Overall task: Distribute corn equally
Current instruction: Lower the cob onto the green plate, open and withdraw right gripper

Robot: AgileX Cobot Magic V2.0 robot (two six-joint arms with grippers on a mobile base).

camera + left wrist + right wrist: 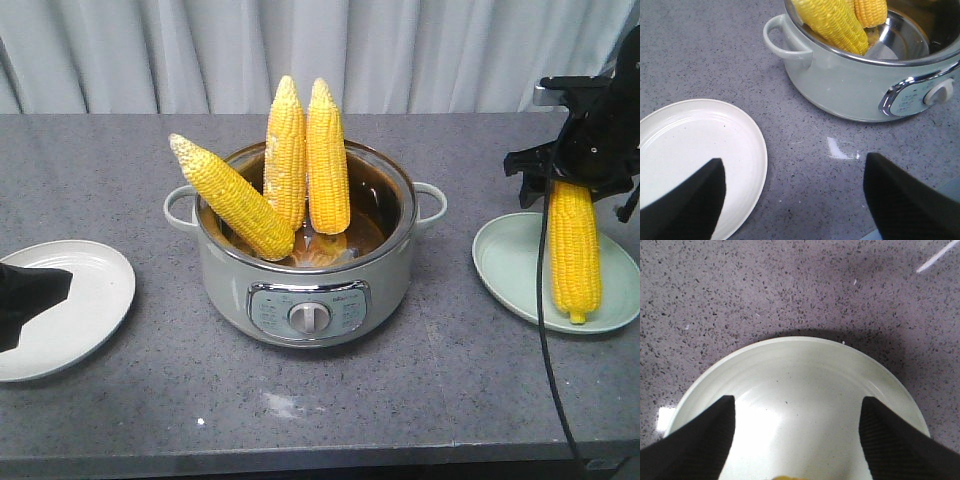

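Three cobs of corn stand in the pale cooker pot: one leans left, two stand upright. A fourth cob slants from under my right gripper down onto the pale green plate. The right wrist view shows that gripper open wide over the plate, with only a yellow sliver of the cob at the bottom edge. My left gripper is open and holds nothing. One of its fingers is over the white plate, the other over the counter.
The pot has side handles and a front dial. It stands mid-counter between the two plates. A black cable hangs from the right arm across the green plate's left part. Grey curtains close the back.
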